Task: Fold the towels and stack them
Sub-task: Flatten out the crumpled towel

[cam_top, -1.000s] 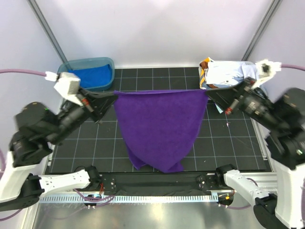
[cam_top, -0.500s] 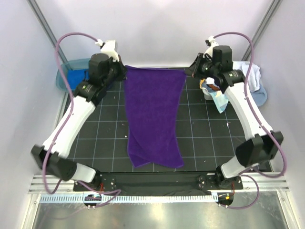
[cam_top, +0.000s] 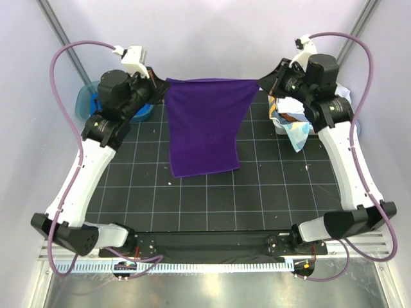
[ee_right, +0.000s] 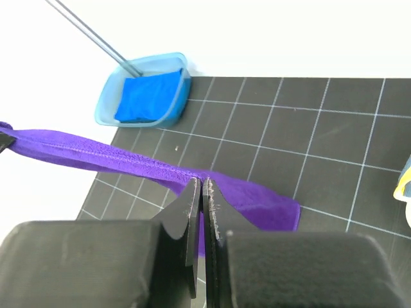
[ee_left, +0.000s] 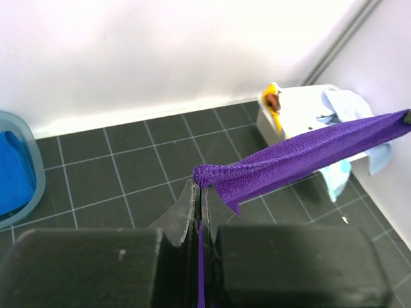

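A deep purple towel (cam_top: 204, 125) hangs stretched in the air above the far half of the black grid mat. My left gripper (cam_top: 162, 84) is shut on its left top corner; the left wrist view shows the corner (ee_left: 209, 174) pinched between the closed jaws. My right gripper (cam_top: 262, 83) is shut on the right top corner, seen in the right wrist view (ee_right: 201, 183). The towel's lower edge hangs free over the mat's middle. A royal blue towel (ee_right: 151, 96) lies folded in the teal tub (cam_top: 87, 101). Light blue, white and orange-brown towels (cam_top: 297, 122) fill the white basket.
The teal tub (ee_right: 106, 110) sits at the far left corner behind my left arm. The white basket (ee_left: 276, 128) with towels spilling over it sits at the far right, under my right arm. White walls and metal posts close in the back.
Both grippers have moved the purple towel toward the back and spread it wider; its lower end has lifted off the near part of the mat and now hangs over the middle.
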{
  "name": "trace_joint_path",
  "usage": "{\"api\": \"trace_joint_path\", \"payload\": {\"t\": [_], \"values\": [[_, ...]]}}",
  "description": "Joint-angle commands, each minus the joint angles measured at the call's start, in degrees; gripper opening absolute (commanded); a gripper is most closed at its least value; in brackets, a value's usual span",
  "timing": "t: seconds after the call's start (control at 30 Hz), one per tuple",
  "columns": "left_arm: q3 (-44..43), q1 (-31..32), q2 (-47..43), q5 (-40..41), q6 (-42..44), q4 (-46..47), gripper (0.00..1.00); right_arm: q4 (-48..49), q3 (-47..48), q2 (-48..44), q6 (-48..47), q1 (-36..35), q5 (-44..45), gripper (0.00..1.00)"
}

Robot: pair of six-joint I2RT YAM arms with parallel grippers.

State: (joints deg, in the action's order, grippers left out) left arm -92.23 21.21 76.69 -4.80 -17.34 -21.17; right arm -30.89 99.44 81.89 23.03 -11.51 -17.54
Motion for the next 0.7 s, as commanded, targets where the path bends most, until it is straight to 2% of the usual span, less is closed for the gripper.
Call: {"api": "trace_joint_path", "payload": {"t": [0.0, 0.2, 0.43, 0.67], "values": [[2.57, -0.38, -2.94, -1.53, 1.35, 2.27, 0.0, 0.49, -1.26, -4.62, -0.44, 0.26, 0.4, 0.01], [2.32, -0.29, -8.12, -7.31, 1.52, -0.44, 0.0, -3.99, -0.13, -9.89, -1.49, 0.26, -0.47, 0.01], [-6.55, -0.3, -14.63, -18.21, 2.58, -6.77, 0.0, -10.85, 9.88, -15.69, -1.85, 0.26, -5.91, 0.01], [-12.97, -0.29, -18.85, -25.95, 0.03, -8.36, 0.0, -14.36, 17.78, -19.57, 0.35, 0.26, -10.93, 0.01]]}}
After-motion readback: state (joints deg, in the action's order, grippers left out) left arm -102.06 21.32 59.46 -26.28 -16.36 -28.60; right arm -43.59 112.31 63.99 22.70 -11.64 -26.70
